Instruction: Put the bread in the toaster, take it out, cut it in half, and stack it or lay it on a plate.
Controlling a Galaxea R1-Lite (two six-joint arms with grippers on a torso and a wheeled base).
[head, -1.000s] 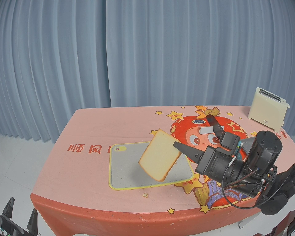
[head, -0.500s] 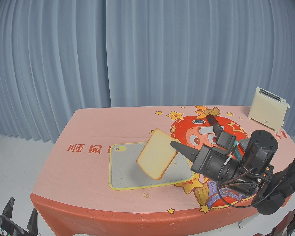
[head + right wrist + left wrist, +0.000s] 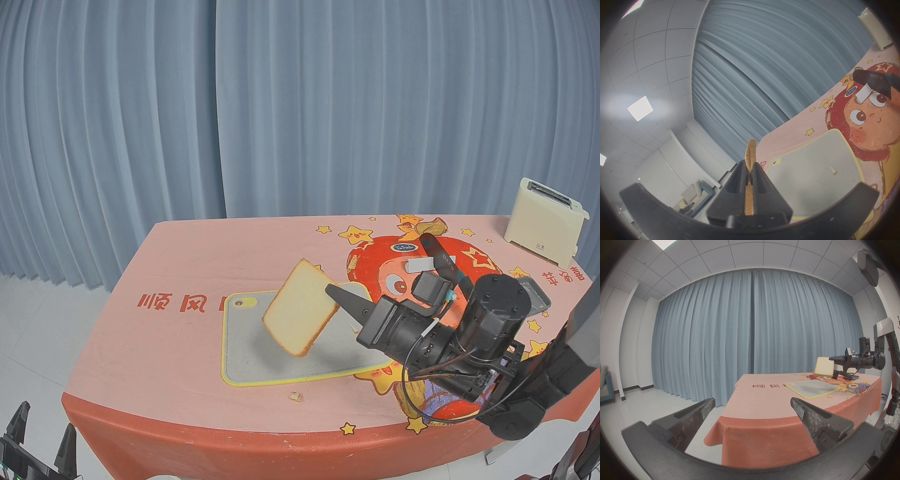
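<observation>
Right gripper (image 3: 330, 290): clamped on the right edge of the bread (image 3: 299, 307), which hung tilted above the cutting board (image 3: 250, 356).
Left gripper (image 3: 753, 408): fingers apart, low off the near left corner of the table (image 3: 187, 262).
Table: pink printed top; toaster (image 3: 545, 222) far right; crumb (image 3: 294, 396) by near edge.
Room: blue curtain (image 3: 281, 106) behind.
Right wrist view: tiled ceiling (image 3: 653, 37); possibly a sofa (image 3: 693, 190).

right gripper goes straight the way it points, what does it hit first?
Likely nothing near: the right gripper, shut on the bread, points across above the cutting board; path looks free.

Bread (image 3: 299, 307) is pale gold, board (image 3: 256, 356) grey rimmed yellow, tablecloth (image 3: 181, 362) cartoon-printed pink.
</observation>
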